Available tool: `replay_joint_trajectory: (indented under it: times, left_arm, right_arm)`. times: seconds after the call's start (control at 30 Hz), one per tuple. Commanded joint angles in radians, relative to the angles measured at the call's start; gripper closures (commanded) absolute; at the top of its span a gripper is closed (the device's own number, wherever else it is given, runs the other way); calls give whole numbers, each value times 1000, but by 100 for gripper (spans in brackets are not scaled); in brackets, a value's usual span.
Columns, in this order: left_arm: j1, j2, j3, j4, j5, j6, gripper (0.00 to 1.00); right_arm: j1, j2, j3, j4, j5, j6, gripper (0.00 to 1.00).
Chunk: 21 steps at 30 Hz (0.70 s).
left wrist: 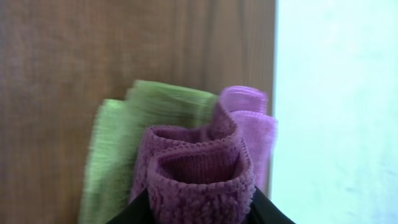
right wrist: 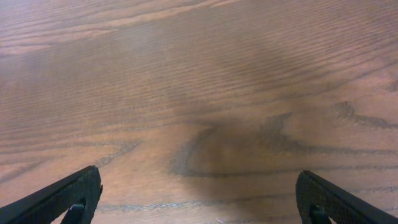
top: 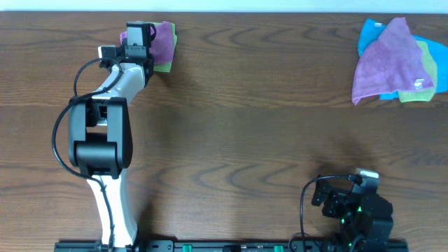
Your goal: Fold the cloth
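Note:
The cloth (top: 165, 40), a pinkish-purple towel, lies folded at the table's far left, on top of a lime-green towel (top: 164, 67). My left gripper (top: 148, 43) is over its left side. In the left wrist view a thick fold of the cloth (left wrist: 202, 177) bulges up between the two black fingers (left wrist: 134, 213), which press on it from both sides. The green towel (left wrist: 118, 149) sticks out to the left behind it. My right gripper (top: 329, 196) rests at the near right, far from the cloth, and stands open (right wrist: 199, 199) over bare wood.
A heap of towels sits at the far right: a lavender one (top: 388, 59) over a blue one (top: 371, 31) and a green one (top: 423, 70). The table's far edge (left wrist: 277, 62) runs just beyond the cloth.

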Motion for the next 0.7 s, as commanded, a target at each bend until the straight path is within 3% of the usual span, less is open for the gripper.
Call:
replay_joint_trajectory:
  times: [0.0, 0.17, 0.37, 0.67]
  left_arm:
    - [4, 13, -1, 51, -6, 56, 67]
    - [7, 13, -1, 130, -8, 132, 64]
    - [13, 13, -1, 28, -18, 140, 46]
    - [12, 13, -1, 76, -25, 141, 68]
  right_arm:
    - [-6, -8, -5, -1, 11, 8, 1]
    - [-5, -8, -5, -1, 11, 8, 1]
    - [-6, -8, -5, -1, 11, 8, 1]
    - [-6, -8, -5, -1, 11, 8, 1]
